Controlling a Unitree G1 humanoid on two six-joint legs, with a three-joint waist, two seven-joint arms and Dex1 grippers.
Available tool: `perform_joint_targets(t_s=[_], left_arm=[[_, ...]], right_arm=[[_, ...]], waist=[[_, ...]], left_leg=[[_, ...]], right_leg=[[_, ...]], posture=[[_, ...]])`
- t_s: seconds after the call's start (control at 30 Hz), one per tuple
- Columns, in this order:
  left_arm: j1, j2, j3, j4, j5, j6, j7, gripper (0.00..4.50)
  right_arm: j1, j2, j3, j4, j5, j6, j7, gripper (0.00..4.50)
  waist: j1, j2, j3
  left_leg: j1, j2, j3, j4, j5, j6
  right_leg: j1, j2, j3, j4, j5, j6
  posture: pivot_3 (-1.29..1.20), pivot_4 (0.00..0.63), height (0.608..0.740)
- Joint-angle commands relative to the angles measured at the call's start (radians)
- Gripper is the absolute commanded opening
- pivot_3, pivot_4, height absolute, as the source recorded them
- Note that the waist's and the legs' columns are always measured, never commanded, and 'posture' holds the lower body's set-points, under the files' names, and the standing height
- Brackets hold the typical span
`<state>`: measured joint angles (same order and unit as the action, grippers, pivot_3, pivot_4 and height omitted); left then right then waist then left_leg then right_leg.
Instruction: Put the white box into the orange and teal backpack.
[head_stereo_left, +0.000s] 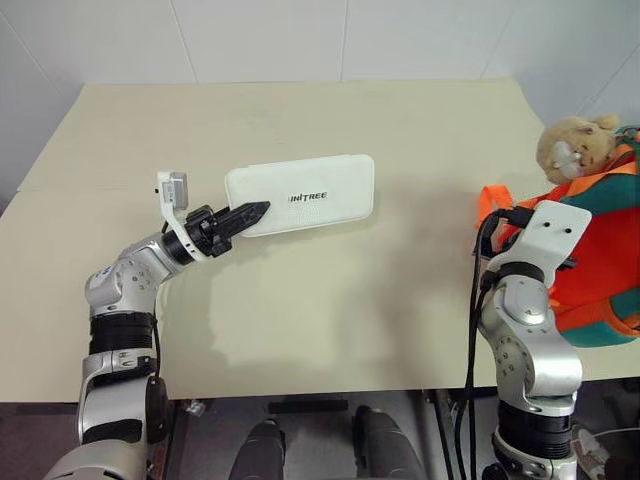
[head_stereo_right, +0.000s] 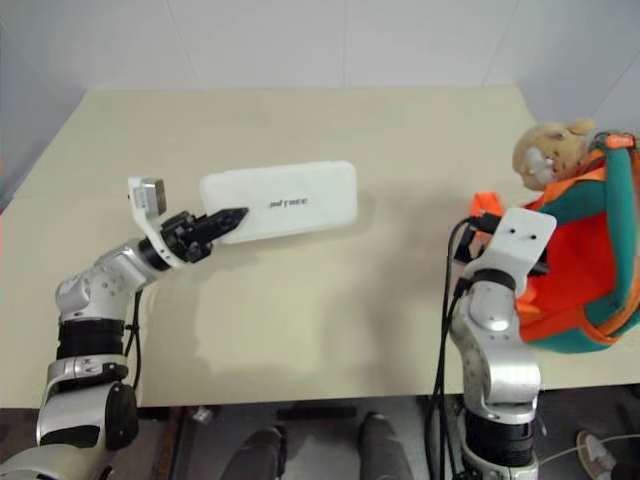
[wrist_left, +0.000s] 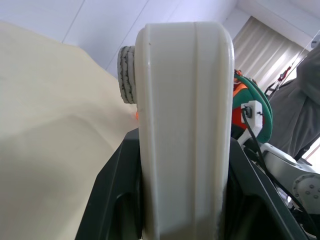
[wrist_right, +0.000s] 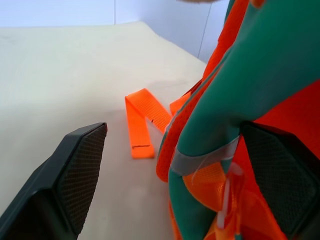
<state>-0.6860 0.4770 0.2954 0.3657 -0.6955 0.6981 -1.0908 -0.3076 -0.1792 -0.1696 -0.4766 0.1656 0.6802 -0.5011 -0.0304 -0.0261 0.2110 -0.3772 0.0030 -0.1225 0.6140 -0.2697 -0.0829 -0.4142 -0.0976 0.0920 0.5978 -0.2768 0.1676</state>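
White box (head_stereo_left: 305, 194) held off tabletop (head_stereo_left: 330, 310) mid-left, one short end clamped in left gripper (head_stereo_left: 252, 213), free end toward backpack. Orange and teal backpack (head_stereo_left: 600, 255) at right edge. Right gripper (wrist_right: 165, 185) wide apart, straddling teal trim, apparently to steady bag.

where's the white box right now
In the left eye view, the white box is left of the table's centre, its near end clamped in the left claw, far from the orange and teal backpack at the right edge.

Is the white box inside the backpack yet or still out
Out. The white box is clamped at one end by the left gripper over the table, apart from the orange and teal backpack.
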Motion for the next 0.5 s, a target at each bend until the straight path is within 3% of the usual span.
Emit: perform_joint_targets(t_s=[0.03,0.13,0.23,0.5], left_arm=[[-0.003,0.033,0.032,-0.048,-0.033,-0.009,-0.009,1.38],[0.005,0.045,0.040,-0.052,-0.036,-0.010,-0.005,1.38],[0.025,0.049,0.047,-0.070,-0.044,-0.006,0.003,1.38],[0.059,0.043,0.060,-0.109,-0.058,-0.002,0.031,1.38]], right_arm=[[-0.035,0.024,-0.022,0.017,-0.037,-0.065,0.017,4.50],[-0.049,0.050,-0.033,0.042,-0.045,-0.087,0.029,4.50],[-0.055,0.068,-0.035,0.064,-0.055,-0.125,0.044,3.90],[-0.062,0.091,-0.041,0.124,-0.107,-0.239,0.060,1.14]], waist=[[0.000,0.000,0.000],[-0.001,0.000,0.000],[-0.005,0.000,0.000],[-0.007,0.000,0.000]], left_leg=[[0.000,0.000,0.000,0.000,0.000,0.000],[0.000,0.000,0.000,0.000,0.000,0.000],[0.000,0.000,0.000,0.000,0.000,0.000],[0.001,0.000,0.000,0.000,0.000,-0.001]], right_leg=[[0.000,0.000,0.000,0.000,0.000,0.000],[0.000,0.000,0.000,0.001,0.000,0.000],[0.000,0.000,0.000,0.001,0.000,0.000],[0.000,0.000,0.000,0.002,0.000,0.000]], posture=[[0.00,0.150,0.740],[0.00,0.150,0.740],[0.00,0.150,0.740],[0.00,0.150,0.740]])
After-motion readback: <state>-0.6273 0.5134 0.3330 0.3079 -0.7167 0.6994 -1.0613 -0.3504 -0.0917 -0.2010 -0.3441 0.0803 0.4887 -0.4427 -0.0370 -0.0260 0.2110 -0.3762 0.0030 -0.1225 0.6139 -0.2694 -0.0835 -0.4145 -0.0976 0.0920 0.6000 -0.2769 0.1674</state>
